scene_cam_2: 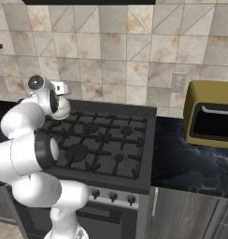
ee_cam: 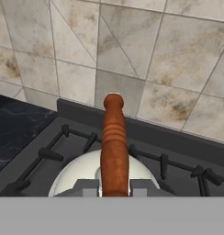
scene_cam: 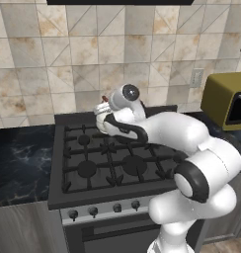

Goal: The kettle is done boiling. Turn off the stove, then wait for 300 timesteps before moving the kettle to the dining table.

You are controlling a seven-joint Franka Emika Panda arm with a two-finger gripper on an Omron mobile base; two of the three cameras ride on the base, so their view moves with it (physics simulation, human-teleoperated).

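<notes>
Where the gripper [ee_cam: 114, 187] clamps, the kettle [ee_cam: 81, 172] hangs beneath.

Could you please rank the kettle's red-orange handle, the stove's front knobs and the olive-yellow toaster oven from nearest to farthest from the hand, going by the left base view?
1. Red-orange kettle handle: between the fingers of the hand, at the stove's back left.
2. Dark front knobs: along the grey front, below the grates.
3. Olive-yellow toaster oven: far right, on the counter.

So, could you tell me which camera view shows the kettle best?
The hand view: the kettle sits close, its white body and red-orange handle between the gripper fingertips. In the left base view it peeks past the arm; in the right base view its white body shows just right of the hand.
</notes>
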